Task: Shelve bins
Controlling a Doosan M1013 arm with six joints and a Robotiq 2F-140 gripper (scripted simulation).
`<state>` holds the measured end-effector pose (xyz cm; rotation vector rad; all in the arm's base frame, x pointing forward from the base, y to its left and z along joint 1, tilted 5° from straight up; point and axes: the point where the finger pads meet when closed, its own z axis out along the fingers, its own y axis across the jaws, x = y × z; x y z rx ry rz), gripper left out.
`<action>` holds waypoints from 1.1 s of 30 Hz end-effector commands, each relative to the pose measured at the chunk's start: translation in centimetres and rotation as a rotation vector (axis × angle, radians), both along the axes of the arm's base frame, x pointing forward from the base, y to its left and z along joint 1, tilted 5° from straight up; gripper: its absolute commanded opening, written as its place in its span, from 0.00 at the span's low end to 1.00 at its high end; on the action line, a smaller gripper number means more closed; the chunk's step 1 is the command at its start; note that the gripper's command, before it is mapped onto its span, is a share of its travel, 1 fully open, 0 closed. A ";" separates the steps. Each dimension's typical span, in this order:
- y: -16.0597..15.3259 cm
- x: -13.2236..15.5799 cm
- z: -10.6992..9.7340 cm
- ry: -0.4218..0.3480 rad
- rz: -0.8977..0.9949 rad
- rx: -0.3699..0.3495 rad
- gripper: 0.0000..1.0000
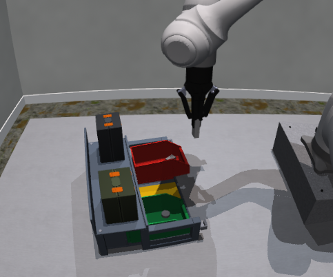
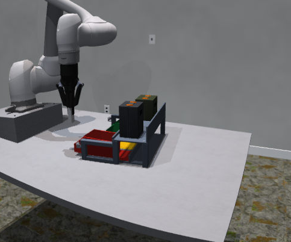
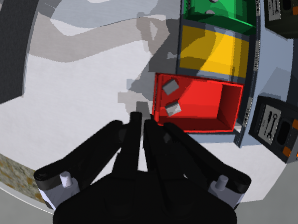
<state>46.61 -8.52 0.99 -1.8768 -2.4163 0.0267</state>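
A red bin (image 1: 158, 162) (image 2: 99, 135) (image 3: 200, 106) sits at the far end of the grey shelf (image 1: 91, 193) (image 2: 155, 123) (image 3: 253, 50), slightly skewed, its front sticking out past the shelf's front edge. Two grey parts lie in it. A green bin (image 1: 164, 207) (image 2: 114, 127) with a round grey part (image 1: 166, 213) sits at the near end. A yellow mark (image 1: 158, 189) (image 2: 127, 145) (image 3: 209, 50) lies bare between them. My gripper (image 1: 196, 132) (image 2: 70, 115) (image 3: 141, 110) is shut and empty. It hangs above the table, just off the red bin's front.
A black box (image 1: 109, 138) (image 2: 131, 118) and an olive box (image 1: 117, 196) (image 2: 147, 105) stand on the shelf's top board. The robot's dark base block (image 1: 302, 179) (image 2: 20, 121) stands beyond the gripper, away from the shelf.
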 end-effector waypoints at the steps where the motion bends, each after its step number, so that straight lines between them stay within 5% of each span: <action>1: 0.0 0.0 0.0 0.000 0.000 0.000 0.10; 33: 0.1 -0.2 -2.0 0.001 0.000 0.001 0.10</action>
